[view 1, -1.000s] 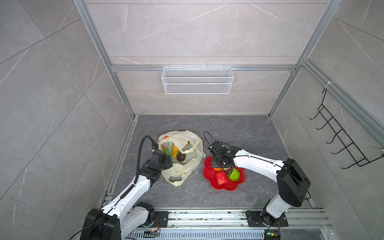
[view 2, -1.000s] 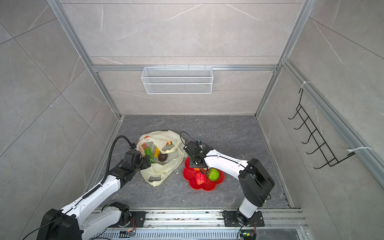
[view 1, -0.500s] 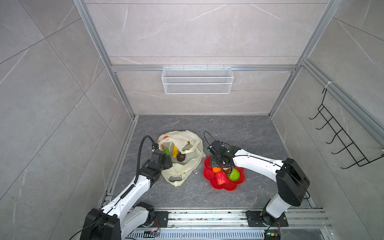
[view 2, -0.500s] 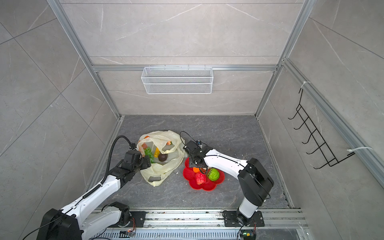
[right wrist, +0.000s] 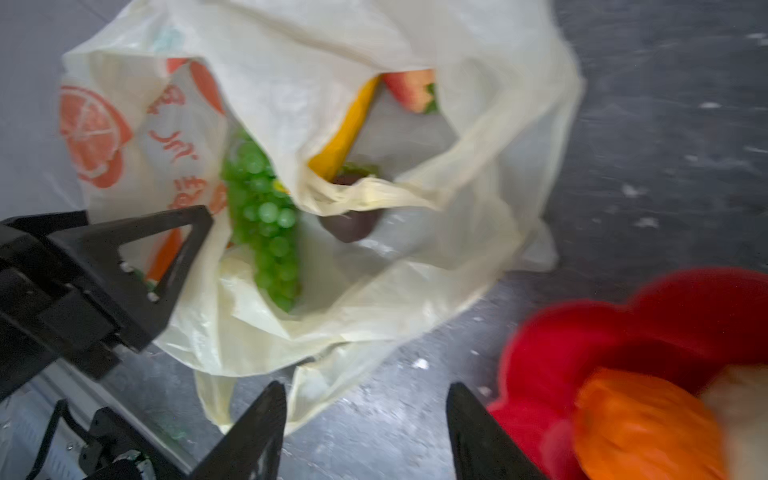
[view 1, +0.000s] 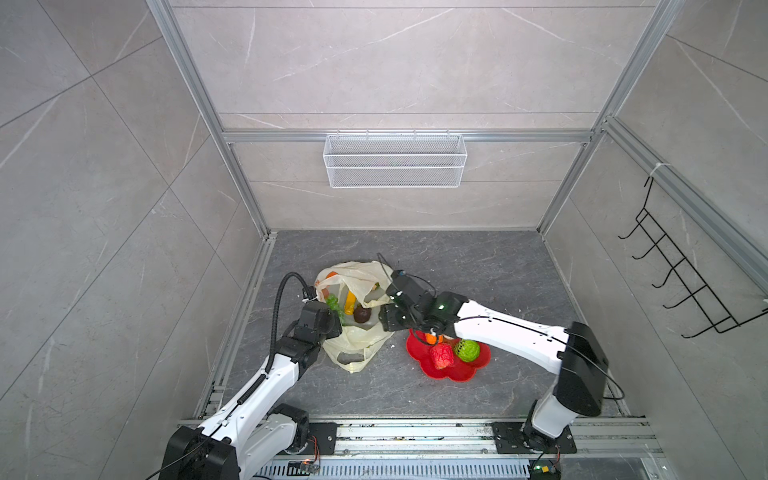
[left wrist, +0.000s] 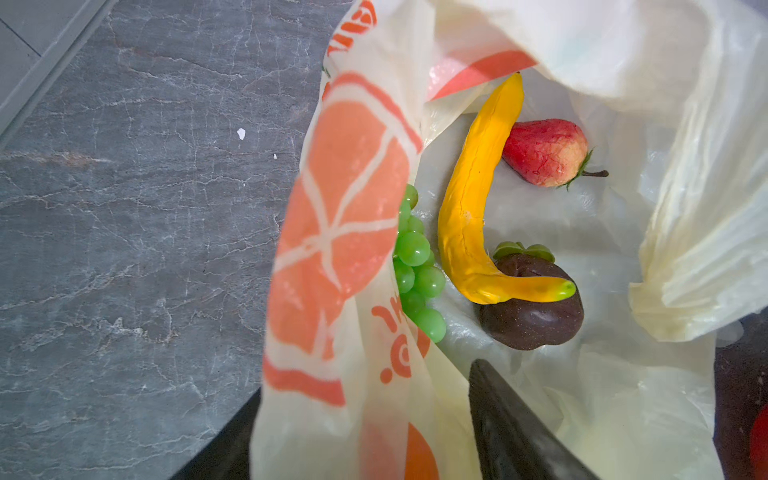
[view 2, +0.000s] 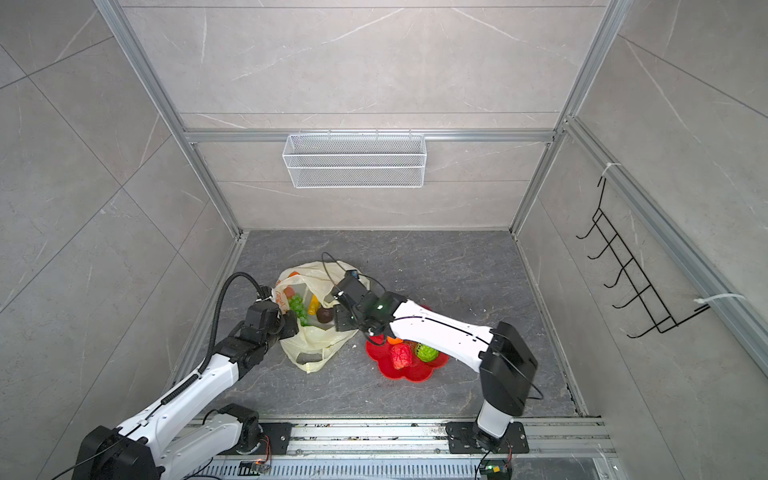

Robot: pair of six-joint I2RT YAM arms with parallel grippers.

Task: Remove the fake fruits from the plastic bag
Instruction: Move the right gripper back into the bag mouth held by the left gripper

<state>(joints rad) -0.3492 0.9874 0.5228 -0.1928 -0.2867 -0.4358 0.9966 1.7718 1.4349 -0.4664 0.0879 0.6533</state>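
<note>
Item, the plastic bag [view 1: 365, 277]: thin, pale yellow and translucent with orange printed marks. We find it lying on the dark grey desk [view 1: 478, 266], left of centre, its mouth gaping upward and one handle loop trailing towards the front rail. Contents on view inside the bag: one yellow banana [left wrist: 465, 216], curved, its green-tipped end resting on a dark brown fruit [left wrist: 536, 320] with a small green cap; one strawberry [left wrist: 544, 151] just beside the banana's upper half; one bunch of green grapes [left wrist: 415, 266] pressed against the printed wall. Item, the left tool [left wrist: 365, 382]: it sits at the bag's near rim with one finger inside the bag and one outside, so the printed wall passes between them; we cannot tell whether they pinch it. Item, the right tool [right wrist: 365, 386]: jaws wide with nothing between them. It hovers above the bare desk between the bag's handle and the dish. Item, a red flower-shaped dish [view 1: 457, 372], on the desk just beside the bag on its right. It holds a red bumpy fruit [view 1: 441, 356], a green bumpy fruit [view 1: 467, 350] touching it, and an orange [view 1: 432, 337] partly hidden under the right arm. Fixtures: a white wire basket [view 1: 395, 166] on the back wall and a black hook rack [view 1: 681, 286] on the right wall.
</note>
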